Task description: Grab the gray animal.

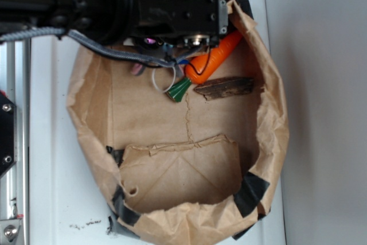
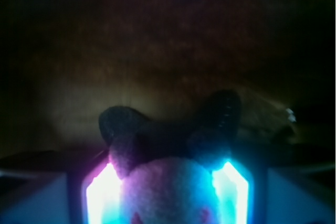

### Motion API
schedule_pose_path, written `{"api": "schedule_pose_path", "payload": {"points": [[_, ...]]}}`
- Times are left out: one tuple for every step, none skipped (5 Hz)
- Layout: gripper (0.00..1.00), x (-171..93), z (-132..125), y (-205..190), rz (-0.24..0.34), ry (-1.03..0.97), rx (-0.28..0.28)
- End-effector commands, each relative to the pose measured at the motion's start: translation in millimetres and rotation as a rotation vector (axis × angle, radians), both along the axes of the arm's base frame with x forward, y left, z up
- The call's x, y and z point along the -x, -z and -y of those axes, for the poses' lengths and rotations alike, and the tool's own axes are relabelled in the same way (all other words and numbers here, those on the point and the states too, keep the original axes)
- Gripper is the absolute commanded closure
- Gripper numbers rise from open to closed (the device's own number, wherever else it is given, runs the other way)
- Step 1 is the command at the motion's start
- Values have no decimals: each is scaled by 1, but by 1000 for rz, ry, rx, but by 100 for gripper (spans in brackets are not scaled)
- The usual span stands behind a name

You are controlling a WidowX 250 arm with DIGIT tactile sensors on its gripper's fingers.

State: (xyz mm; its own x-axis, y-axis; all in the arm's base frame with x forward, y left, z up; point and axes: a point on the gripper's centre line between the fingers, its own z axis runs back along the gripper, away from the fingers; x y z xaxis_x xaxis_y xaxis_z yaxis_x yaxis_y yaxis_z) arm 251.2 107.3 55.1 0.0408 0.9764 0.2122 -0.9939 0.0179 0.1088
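In the wrist view the gray animal (image 2: 167,192) fills the gap between my two glowing finger pads (image 2: 102,195), its rounded, furry gray part toward the camera and its dark ears (image 2: 223,111) sticking out ahead. My gripper (image 2: 167,182) is shut on it, with both pads against its sides. In the exterior view the arm (image 1: 172,4) covers most of the toy at the top of a brown paper bag (image 1: 269,142). Only a pink bit (image 1: 136,69) and the thin white ring loop (image 1: 162,82) show below the gripper (image 1: 157,50).
An orange plastic carrot (image 1: 213,60) with a green top (image 1: 179,90) lies just right of the gripper. A flat dark brown bark piece (image 1: 225,88) lies below it. The bag's crumpled walls ring the area, and a folded paper flap (image 1: 183,170) covers its lower part.
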Motion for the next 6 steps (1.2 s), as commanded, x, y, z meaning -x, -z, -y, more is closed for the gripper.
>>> {"api": "schedule_pose_path", "payload": {"points": [[100,-10,-6,-80,231,331,101],[100,-14,7,-100,205,580,129],[100,-20,17,-106,141,832,107],[100,-19,39,-120,144,1079,66],[100,-13,54,-128,147,1128,50],[100,0,69,-130,153,1176,4]]}}
